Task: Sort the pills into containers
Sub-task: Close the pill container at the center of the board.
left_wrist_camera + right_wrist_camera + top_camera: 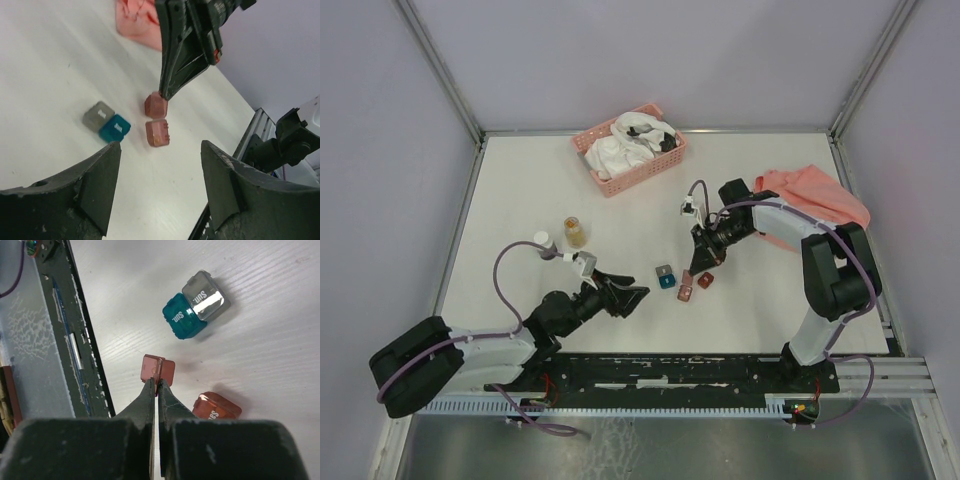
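Four tiny containers sit near the table's front middle. The grey one [664,271] [205,295] and the teal one [667,282] [184,316] touch each other. Two dark red ones lie to their right. My right gripper [695,270] [158,381] is shut, its tips pinching a thin edge of one dark red container [686,285] [167,371] [156,105]. The other dark red container [705,281] [217,407] [158,133] lies free beside it. The pills show as an amber mass in a small jar [575,232] further left. My left gripper [638,298] [161,146] is open and empty, just left of the containers.
A pink slatted basket [642,178] with white items stands at the back. A pink cloth [815,195] [135,20] lies at the right, behind the right arm. A small bottle with a white cap stands left of the jar. The black base rail [700,370] runs along the near edge.
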Robot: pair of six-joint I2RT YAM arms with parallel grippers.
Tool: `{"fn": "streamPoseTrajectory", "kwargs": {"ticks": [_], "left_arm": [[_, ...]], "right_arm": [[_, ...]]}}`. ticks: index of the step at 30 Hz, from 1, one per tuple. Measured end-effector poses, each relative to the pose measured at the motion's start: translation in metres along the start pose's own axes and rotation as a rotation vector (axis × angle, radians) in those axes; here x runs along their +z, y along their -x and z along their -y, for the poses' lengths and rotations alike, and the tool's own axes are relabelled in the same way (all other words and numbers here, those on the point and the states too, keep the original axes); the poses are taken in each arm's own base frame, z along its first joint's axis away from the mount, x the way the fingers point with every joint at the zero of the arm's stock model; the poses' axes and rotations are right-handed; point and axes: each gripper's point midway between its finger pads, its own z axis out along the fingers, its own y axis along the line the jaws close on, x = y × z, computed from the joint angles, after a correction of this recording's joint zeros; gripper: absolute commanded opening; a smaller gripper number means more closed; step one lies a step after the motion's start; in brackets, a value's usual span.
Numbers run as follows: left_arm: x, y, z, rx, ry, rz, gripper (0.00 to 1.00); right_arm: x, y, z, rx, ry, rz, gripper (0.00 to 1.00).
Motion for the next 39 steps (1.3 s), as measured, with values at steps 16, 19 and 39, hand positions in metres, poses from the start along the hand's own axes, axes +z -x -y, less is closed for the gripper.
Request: {"fn": "streamPoseTrajectory", "kwargs": {"ticks": [16, 19, 39], "left_arm": [[0.000, -0.056, -0.013, -0.158, 0.090, -0.187, 0.64], [0.006, -0.063, -0.011, -0.158, 0.088, -0.211, 0.63], [0.025, -0.078, -0.011, -0.202, 0.130, -0.240, 0.62]], "right_arm": [[0.004, -0.013, 0.025, -0.063, -0.106, -0.024, 0.02], [0.003, -0.011, 0.025, -0.079, -0.116, -0.011, 0.02], [-0.004, -0.012, 0.028, -0.200, -0.220, -0.020, 0.05]]}}
